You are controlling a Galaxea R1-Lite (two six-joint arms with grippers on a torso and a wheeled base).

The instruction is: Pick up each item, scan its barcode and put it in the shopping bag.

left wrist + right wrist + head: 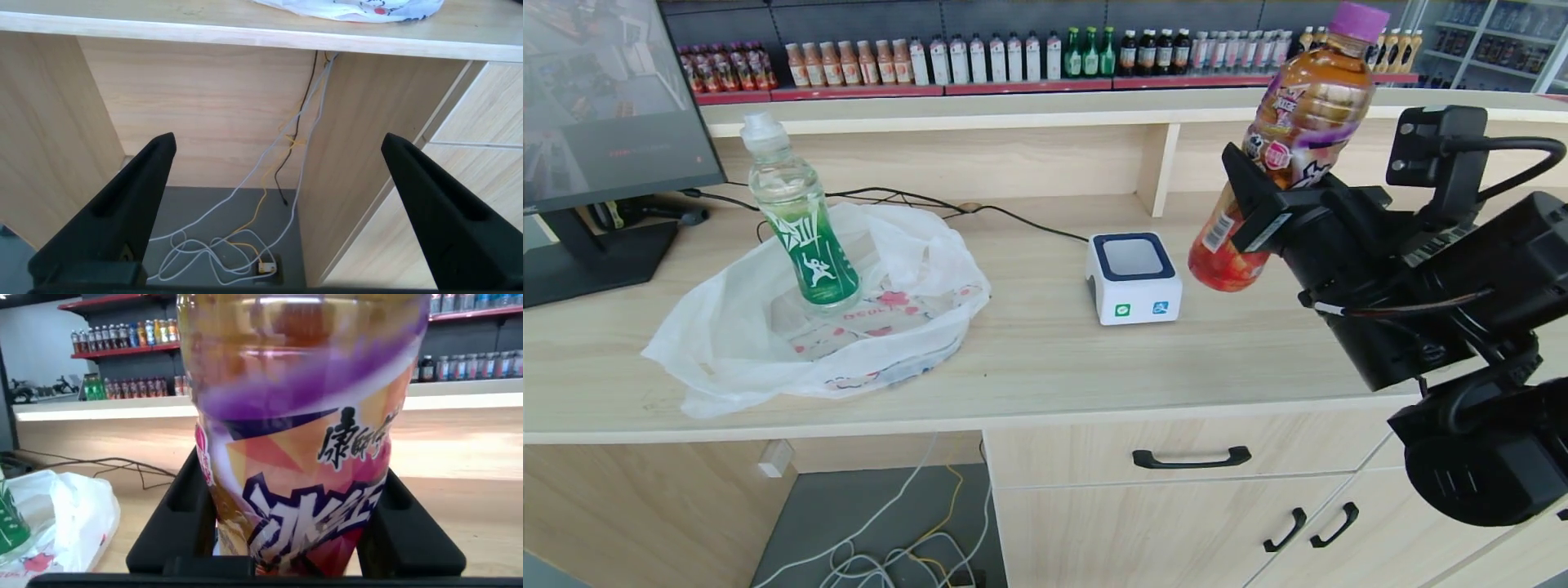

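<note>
A: Right side status?

B: Right gripper (1258, 208) has its black, flat-sided fingers pinched on the lower body of the tea bottle (1307, 98). The bottle is clear plastic with amber liquid, a glossy purple-and-orange wrap label and a ribbed purple cap. It's held off the counter (1054, 367), tilted with the cap up and back. The rounded base hangs just right of the scanner (1133, 278).

A: Barcode?

B: There's a white striped patch low on the label, on the side toward the scanner. The scanner is a white cube with rounded corners and a dark blue frame around a flat glass window on top.

A: Left?

B: Left gripper (278, 147) sits below the counter edge with its fingers spread wide and nothing between them. They're matte black wedges. Loose cables (245, 220) lie on the grey floor beyond.

A: Bag?

B: The shopping bag (719, 343) is thin white translucent film, crumpled and spread flat on the pale wood-grain top. A green bottle (805, 229) stands upright in its opening. It's clear plastic, waisted, with a green label and a frosted cap.
</note>
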